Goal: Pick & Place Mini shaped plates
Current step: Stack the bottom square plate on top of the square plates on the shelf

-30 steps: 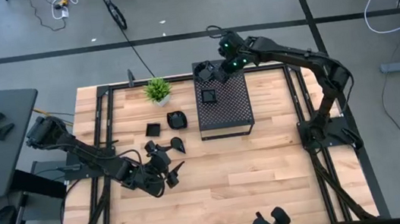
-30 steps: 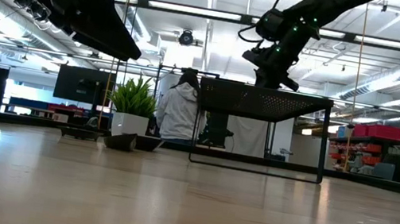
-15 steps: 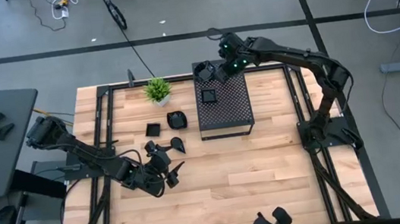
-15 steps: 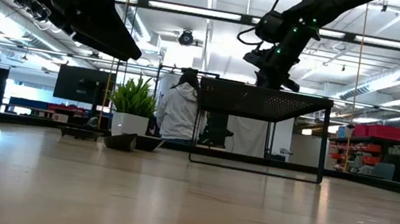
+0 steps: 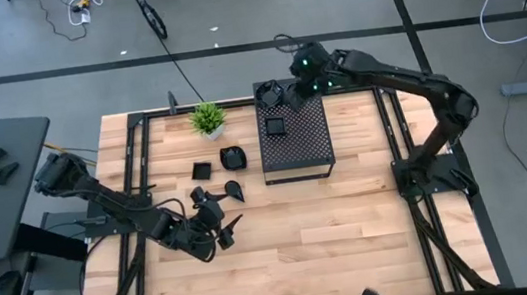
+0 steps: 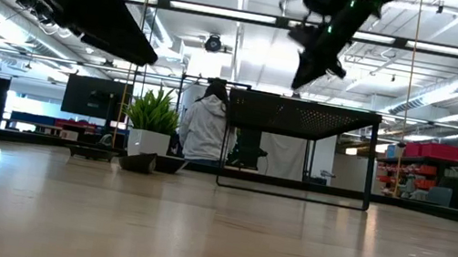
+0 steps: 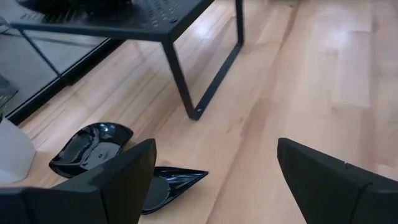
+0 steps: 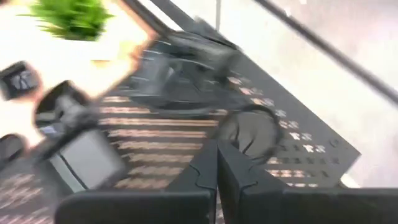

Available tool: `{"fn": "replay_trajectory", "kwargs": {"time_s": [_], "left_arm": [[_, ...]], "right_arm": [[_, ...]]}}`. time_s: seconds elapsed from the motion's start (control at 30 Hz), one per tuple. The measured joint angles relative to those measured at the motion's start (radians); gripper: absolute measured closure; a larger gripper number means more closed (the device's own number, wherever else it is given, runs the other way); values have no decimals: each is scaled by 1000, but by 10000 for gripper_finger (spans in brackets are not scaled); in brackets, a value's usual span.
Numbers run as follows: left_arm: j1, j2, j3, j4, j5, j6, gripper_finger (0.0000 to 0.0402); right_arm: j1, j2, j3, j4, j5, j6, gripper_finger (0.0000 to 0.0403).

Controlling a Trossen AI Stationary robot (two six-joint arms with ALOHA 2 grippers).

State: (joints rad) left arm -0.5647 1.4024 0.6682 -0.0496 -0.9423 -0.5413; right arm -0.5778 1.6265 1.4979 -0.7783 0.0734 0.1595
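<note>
Hovering, L gripper (image 5: 221, 225): over bare wood nr front-left of table (image 5: 354, 227), jaws spread wide, nothing in them.
Teardrop plate (image 5: 234, 190): on wood just past L gripper; long axis slanted, tip toward the table's front.
Leaf plate (image 5: 234, 157): beyond it, beside box wall.
Square plate (image 5: 203, 169): left of leaf plate.
Box (image 5: 295, 142): perforated, one square plate (image 5: 275, 125) on top.
R gripper (image 5: 288, 88): above box's far edge, fingers clenched, holding nothing.
Plant (image 5: 208, 119): far-left of box.
</note>
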Motion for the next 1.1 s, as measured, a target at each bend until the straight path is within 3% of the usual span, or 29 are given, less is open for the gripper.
{"fn": "replay_trajectory", "kwargs": {"time_s": [0.13,0.27,0.4,0.53,0.73,0.87,1.1], "left_arm": [[-36,-25,22,-32,-10,11,60],[-83,-44,114,-173,-12,13,60],[-137,-42,253,-379,40,4,60],[-186,-32,376,-554,170,-49,60],[-235,-33,432,-857,440,-373,60],[-261,-34,364,-1023,611,-634,63],[-248,-38,153,-962,709,-1081,99]], "right_arm": [[166,-79,-24,15,98,-27,397],[393,-151,-121,125,181,-17,398],[620,-190,-264,345,246,22,398],[821,-183,-416,601,250,28,398],[1015,-137,-653,1025,252,112,398],[1087,-109,-782,1271,323,202,398],[1146,-95,-866,1402,486,282,398]]}}
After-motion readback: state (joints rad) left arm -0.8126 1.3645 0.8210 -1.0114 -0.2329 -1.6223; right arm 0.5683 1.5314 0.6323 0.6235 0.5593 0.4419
